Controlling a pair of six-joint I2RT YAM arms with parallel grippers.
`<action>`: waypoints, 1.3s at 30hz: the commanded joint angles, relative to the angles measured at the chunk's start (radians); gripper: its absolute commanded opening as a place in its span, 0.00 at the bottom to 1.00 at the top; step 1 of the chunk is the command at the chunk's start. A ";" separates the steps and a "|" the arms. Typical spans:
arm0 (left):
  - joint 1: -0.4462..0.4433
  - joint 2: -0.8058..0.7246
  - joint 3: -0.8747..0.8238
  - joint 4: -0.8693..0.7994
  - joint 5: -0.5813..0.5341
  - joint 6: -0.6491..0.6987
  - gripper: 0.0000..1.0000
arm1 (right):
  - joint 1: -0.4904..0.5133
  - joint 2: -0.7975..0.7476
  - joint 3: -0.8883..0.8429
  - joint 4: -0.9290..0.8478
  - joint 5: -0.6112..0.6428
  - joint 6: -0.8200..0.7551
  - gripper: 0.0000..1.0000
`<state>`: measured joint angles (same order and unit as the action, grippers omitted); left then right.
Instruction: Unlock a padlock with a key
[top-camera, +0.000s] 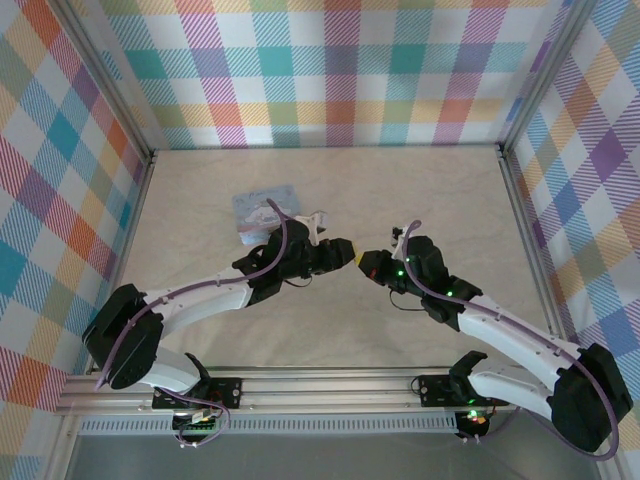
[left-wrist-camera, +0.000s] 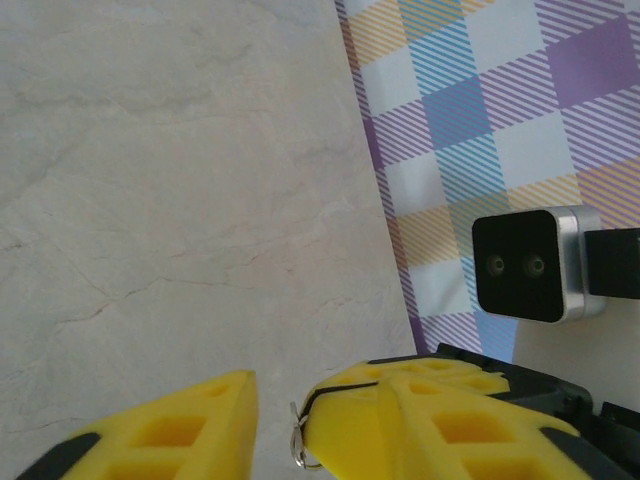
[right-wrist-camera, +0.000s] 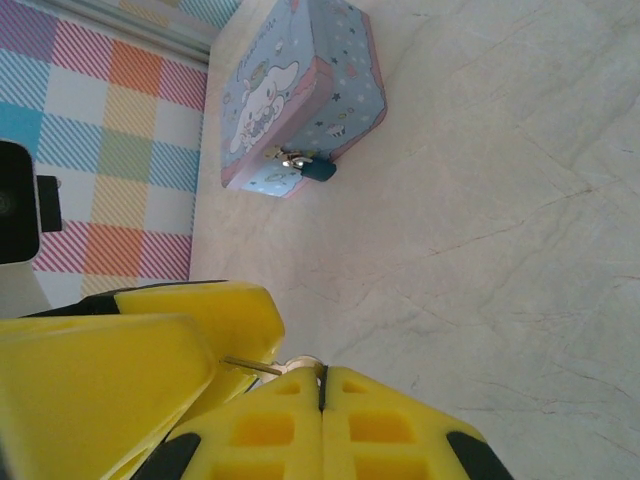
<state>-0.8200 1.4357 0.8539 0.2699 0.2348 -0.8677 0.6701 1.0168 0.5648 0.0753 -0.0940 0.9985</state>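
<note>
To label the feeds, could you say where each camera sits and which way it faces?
Top external: above, behind left arm and right arm, looking down at the beige table.
Left wrist: behind yellow left gripper, facing plaid wall.
Right wrist: behind right gripper, facing pale blue tin box and tiny dark padlock.
Shared by wrist views: small silvery key.

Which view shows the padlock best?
Right wrist: the padlock is unobstructed, dark blue body with silvery loop, against the front side of the tin. Top external catches the tin partly behind the left arm, the lock there too small to tell. Left wrist faces table and checkered wall.
</note>
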 joint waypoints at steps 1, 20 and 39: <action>-0.017 0.007 0.031 0.034 -0.015 0.001 0.32 | 0.012 0.002 0.035 0.043 0.007 0.002 0.00; 0.005 -0.143 0.060 -0.159 -0.009 0.276 0.00 | -0.046 -0.125 0.029 -0.044 -0.171 -0.230 0.38; 0.055 -0.260 0.141 -0.314 0.336 0.576 0.00 | -0.135 -0.093 0.066 0.199 -0.714 -0.279 0.61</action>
<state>-0.7750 1.1843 0.9665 -0.0280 0.5278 -0.3275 0.5266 0.9070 0.5964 0.2070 -0.7498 0.7208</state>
